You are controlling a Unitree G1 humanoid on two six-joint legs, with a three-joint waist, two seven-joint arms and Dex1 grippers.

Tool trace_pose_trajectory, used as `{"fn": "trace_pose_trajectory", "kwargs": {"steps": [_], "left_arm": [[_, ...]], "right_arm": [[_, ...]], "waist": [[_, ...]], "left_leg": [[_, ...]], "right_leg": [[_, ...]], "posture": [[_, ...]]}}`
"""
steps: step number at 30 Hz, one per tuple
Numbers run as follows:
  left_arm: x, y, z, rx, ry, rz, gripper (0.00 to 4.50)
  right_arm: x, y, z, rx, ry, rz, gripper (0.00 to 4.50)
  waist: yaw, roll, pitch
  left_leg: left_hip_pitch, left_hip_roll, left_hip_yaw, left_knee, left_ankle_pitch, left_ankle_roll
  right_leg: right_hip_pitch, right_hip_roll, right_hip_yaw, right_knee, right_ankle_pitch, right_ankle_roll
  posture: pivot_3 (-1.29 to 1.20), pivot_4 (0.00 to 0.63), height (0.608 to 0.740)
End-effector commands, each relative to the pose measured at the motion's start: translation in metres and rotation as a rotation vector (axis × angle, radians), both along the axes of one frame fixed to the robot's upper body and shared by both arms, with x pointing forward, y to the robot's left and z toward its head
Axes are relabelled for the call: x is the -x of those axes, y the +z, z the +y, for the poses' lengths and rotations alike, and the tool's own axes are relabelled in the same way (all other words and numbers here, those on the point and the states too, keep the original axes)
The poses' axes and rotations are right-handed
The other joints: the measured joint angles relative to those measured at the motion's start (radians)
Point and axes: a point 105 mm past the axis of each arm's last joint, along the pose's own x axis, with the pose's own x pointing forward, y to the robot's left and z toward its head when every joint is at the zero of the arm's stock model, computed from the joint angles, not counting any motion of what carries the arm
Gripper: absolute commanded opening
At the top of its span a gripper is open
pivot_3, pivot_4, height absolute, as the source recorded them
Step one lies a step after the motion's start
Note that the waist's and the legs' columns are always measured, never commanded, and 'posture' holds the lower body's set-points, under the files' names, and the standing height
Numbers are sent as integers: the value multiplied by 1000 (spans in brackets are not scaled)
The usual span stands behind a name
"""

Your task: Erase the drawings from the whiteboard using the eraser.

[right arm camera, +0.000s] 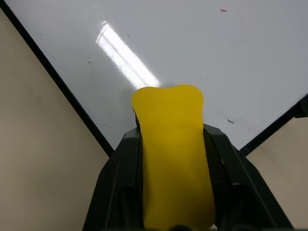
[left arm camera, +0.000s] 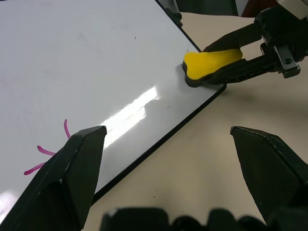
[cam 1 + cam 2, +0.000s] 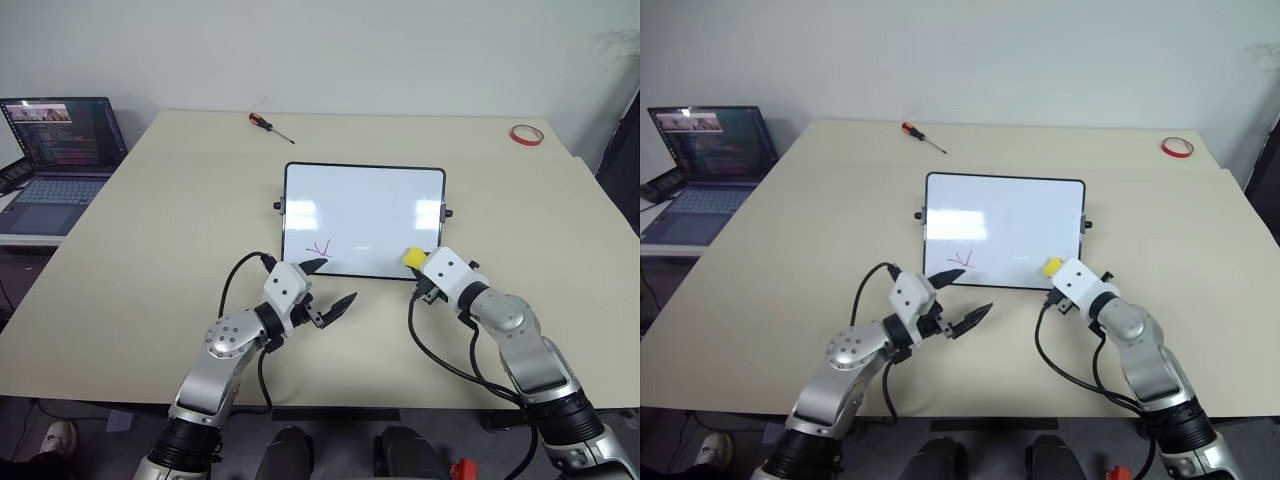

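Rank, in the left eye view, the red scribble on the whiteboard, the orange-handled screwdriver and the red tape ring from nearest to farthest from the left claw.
1. Red marker scribble, on the whiteboard's near edge just beyond the left claw.
2. Orange-handled screwdriver, at the table's far edge, roughly straight ahead.
3. Red tape ring, at the far right corner.

Silver-grey arms, white wrist blocks, black cables, black-fingered end effectors

Beige table [image 3: 150, 250], plain pale wall [image 3: 350, 50], side desk [image 3: 20, 235]
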Motion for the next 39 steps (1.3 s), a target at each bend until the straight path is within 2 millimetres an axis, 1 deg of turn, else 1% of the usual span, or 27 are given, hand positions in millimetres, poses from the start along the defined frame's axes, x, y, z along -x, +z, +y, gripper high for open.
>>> {"fn": "trace_pose_trajectory", "kwargs": {"steps": [1, 5, 7, 10, 12, 13, 14, 15, 19, 21, 24, 29, 34, 39], "left_arm": [[1, 10, -6, 15, -25, -42, 4500], [1, 8, -7, 15, -32, -39, 4500], [1, 8, -7, 16, -28, -41, 4500], [0, 8, -1, 10, 21, -49, 4500], [-1, 5, 10, 7, 87, -59, 4500], [-1, 4, 16, 0, 116, -66, 4500], [0, 2, 20, -6, 139, -74, 4500], [0, 2, 22, -4, 155, -79, 4500], [-4, -5, 38, -3, 301, -82, 4500], [-5, -7, 42, 21, 351, -65, 4500], [-4, -9, 44, 49, 387, -44, 4500], [-1, -10, 43, 42, 387, -43, 4500], [-2, -9, 46, 40, 396, -47, 4500], [-6, -9, 50, 36, 404, -48, 4500]], "right_arm": [[2, -9, -27, 26, -92, 48, 1265], [6, -9, -28, 15, -100, 54, 1265], [8, -6, -25, -13, -98, 45, 1265], [10, 10, -9, -133, -47, -21, 1265], [15, 27, 8, -268, 14, -91, 1265], [18, 33, 15, -314, 49, -124, 1265], [22, 35, 21, -329, 79, -148, 1265], [25, 33, 25, -328, 100, -161, 1265], [34, 5, 27, -287, 122, -155, 1265], [35, -1, 29, -274, 140, -160, 1265], [36, 0, 31, -260, 172, -182, 1265], [31, 0, 27, -265, 168, -185, 1265], [28, 3, 30, -272, 176, -192, 1265], [20, 14, 50, -270, 245, -221, 1265]], "waist": [[1, 0, 0], [0, 0, 0], [0, 0, 0], [0, 0, 0], [-3, 0, 1], [-6, 1, 1], [-8, 1, 1], [-8, 1, 2], [-2, 1, 2], [0, 0, 3], [-1, 0, 3], [-2, 0, 3], [-2, 0, 3], [-4, 0, 3]], "left_leg": [[0, 0, 0, 0, 0, 0], [0, 0, -1, 0, 0, 0], [0, 0, -1, 0, 0, 0], [-1, 0, -1, 0, 0, 0], [-1, 0, -1, -1, 0, 0], [-1, 0, 0, -1, 0, 0], [-2, 2, 1, -2, 0, 0], [-2, 2, 1, -2, 0, 0], [-2, 2, 1, -3, -1, 0], [-2, 1, 0, -2, -1, 0], [-2, 1, 1, -2, -1, 0], [-2, 2, 1, -2, -1, 0], [-2, 2, 1, -2, -1, 0], [-2, 2, 1, -2, -1, 0]], "right_leg": [[0, 0, 0, 0, 0, 0], [0, 0, 0, 0, 0, 0], [0, 0, 0, 0, 0, 0], [0, 0, 1, -1, 0, 0], [-1, 0, 1, -1, 0, 0], [-2, 0, 1, -1, 0, 0], [-2, 0, 1, -1, 0, 0], [-3, 0, 1, -1, 0, 0], [-3, 0, 1, -2, 0, 0], [-2, -1, 1, -2, 0, 0], [-2, -1, 1, -2, 0, 0], [-3, 0, 1, -2, 0, 0], [-3, 0, 1, -2, 0, 0], [-3, 0, 1, -2, 0, 0]], "posture": [[0, 150, 740], [0, 150, 740], [0, 150, 740], [0, 150, 740], [0, 150, 740], [0, 150, 740], [0, 150, 740], [0, 150, 740], [0, 150, 740], [0, 150, 740], [0, 150, 740], [0, 150, 740], [0, 150, 740], [0, 150, 740]]}}
